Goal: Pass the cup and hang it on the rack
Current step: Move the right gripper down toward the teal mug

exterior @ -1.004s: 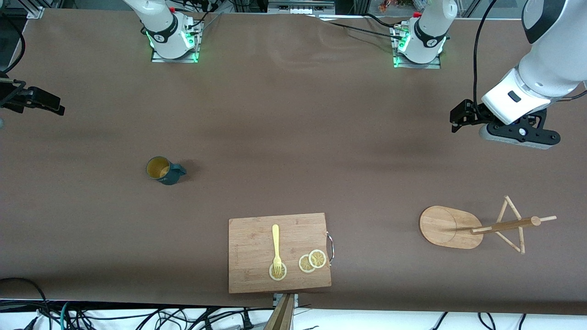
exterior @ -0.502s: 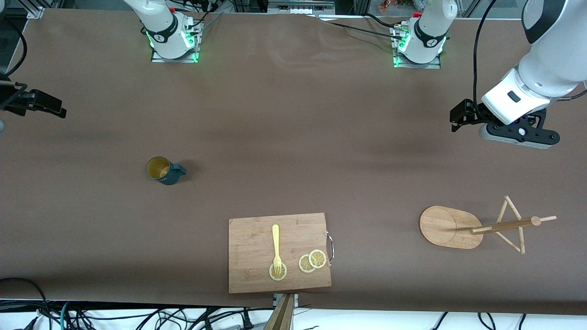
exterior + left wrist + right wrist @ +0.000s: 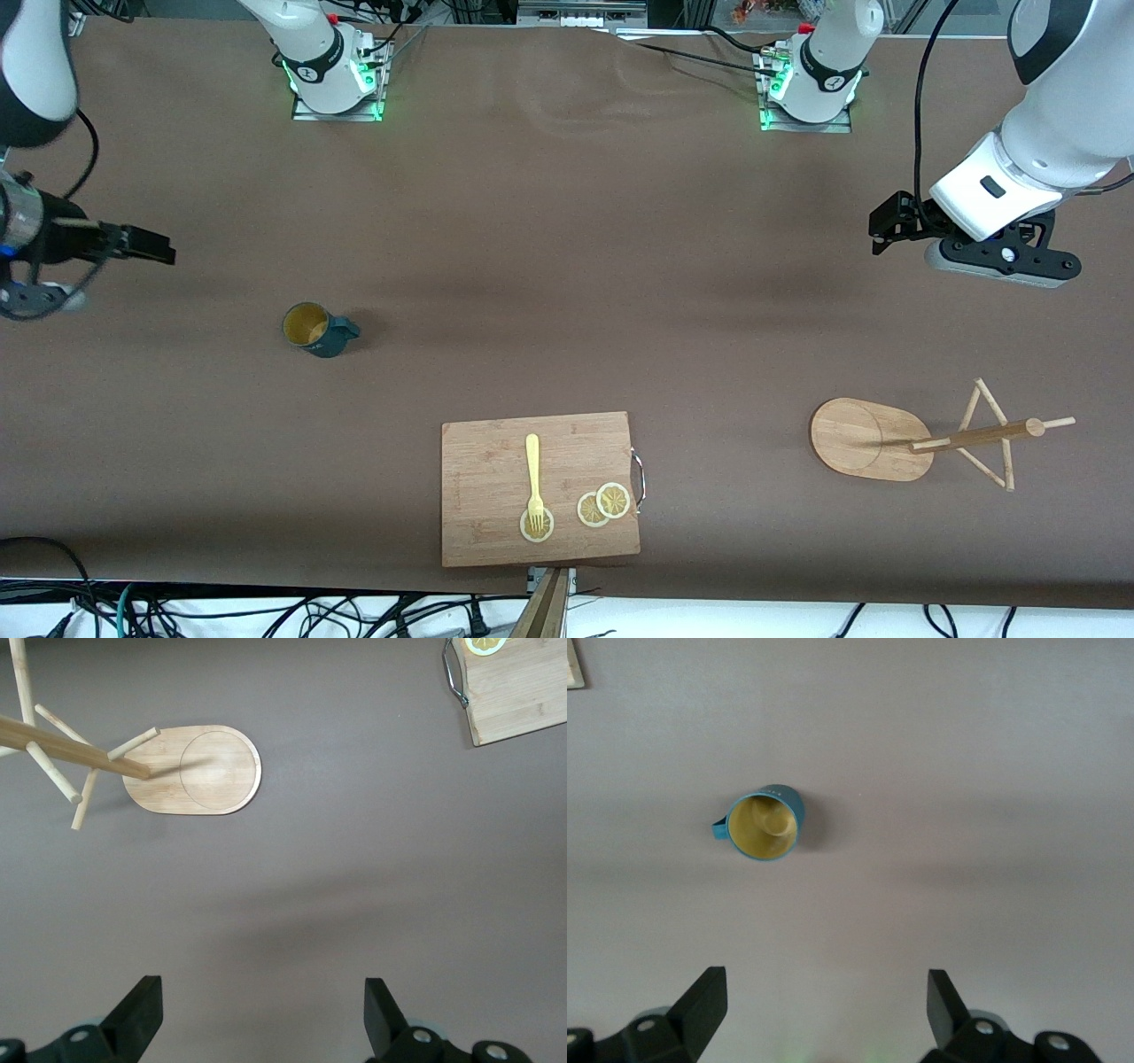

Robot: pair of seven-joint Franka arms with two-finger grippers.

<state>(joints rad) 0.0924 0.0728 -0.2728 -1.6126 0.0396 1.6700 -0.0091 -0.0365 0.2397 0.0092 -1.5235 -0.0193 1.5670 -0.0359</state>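
The dark teal cup (image 3: 312,329) with its mustard-yellow inside stands upright on the brown table toward the right arm's end. It also shows in the right wrist view (image 3: 764,822), handle to one side. My right gripper (image 3: 164,250) (image 3: 824,1010) is open and empty over the table at that end, apart from the cup. The bamboo rack (image 3: 864,439) stands toward the left arm's end, its post and pegs (image 3: 974,436) bare. My left gripper (image 3: 879,232) is open and empty over the table, away from the rack (image 3: 199,771), and waits (image 3: 263,1014).
A rectangular cutting board (image 3: 496,461) lies near the table's front edge, midway along it. It carries a yellow fork (image 3: 533,478) and lemon slices (image 3: 602,505). Its corner shows in the left wrist view (image 3: 518,691). Cables hang along the front edge.
My right arm has swung in from the table's end toward the cup, and its gripper now reaches farther over the table. The left arm, cup and rack have not moved.
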